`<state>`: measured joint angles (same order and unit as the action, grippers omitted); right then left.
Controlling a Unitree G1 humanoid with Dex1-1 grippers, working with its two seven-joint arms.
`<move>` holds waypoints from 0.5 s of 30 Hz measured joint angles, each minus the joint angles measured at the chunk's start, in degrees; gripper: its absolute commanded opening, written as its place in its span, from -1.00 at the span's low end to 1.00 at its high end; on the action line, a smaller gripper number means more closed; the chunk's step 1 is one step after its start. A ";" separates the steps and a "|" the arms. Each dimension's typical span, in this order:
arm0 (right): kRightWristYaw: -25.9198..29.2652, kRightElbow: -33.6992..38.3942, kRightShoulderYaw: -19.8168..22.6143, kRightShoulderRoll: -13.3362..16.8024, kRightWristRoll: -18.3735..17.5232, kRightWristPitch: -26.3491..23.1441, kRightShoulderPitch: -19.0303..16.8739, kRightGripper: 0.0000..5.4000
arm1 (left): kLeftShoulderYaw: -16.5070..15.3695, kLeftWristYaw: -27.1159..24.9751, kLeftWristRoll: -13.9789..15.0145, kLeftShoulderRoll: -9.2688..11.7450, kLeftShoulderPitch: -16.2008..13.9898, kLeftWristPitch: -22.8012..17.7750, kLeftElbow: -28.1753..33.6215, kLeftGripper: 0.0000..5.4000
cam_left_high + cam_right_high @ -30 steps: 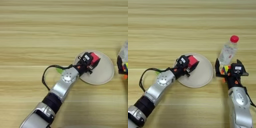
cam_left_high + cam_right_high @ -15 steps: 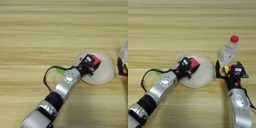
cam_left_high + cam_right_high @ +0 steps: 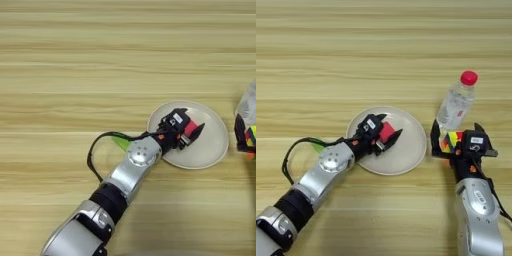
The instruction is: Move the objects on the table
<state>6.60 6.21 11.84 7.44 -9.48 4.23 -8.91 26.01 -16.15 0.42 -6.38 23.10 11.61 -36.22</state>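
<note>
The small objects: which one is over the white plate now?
The red block, resting between the open left gripper fingers on the white plate. The multicoloured cube sits off the plate, at the right gripper, beside the bottle.

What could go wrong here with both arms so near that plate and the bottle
The right gripper is open around the multicoloured cube right beside the clear bottle; lifting or swinging could tip the tall, narrow bottle. The left gripper is open around the red block on the white plate; a low sideways move might shove the plate.
</note>
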 measured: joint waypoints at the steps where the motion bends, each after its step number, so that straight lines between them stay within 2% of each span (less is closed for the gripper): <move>1: 0.00 0.00 0.00 0.00 0.00 0.01 0.00 1.00 | -0.05 0.12 0.00 -0.05 0.08 0.00 -0.10 0.33; 9: -0.02 0.00 0.00 -0.03 0.07 0.04 0.02 1.00 | -0.27 0.27 0.05 -0.10 0.18 0.04 0.14 0.64; 15: -0.05 -0.01 -0.01 -0.04 0.21 0.06 0.02 1.00 | -1.29 1.25 0.34 -0.05 0.02 0.51 4.84 0.87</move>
<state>6.54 6.20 11.83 7.40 -9.28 4.29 -8.89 24.72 -14.91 0.76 -6.43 23.12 12.12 -31.38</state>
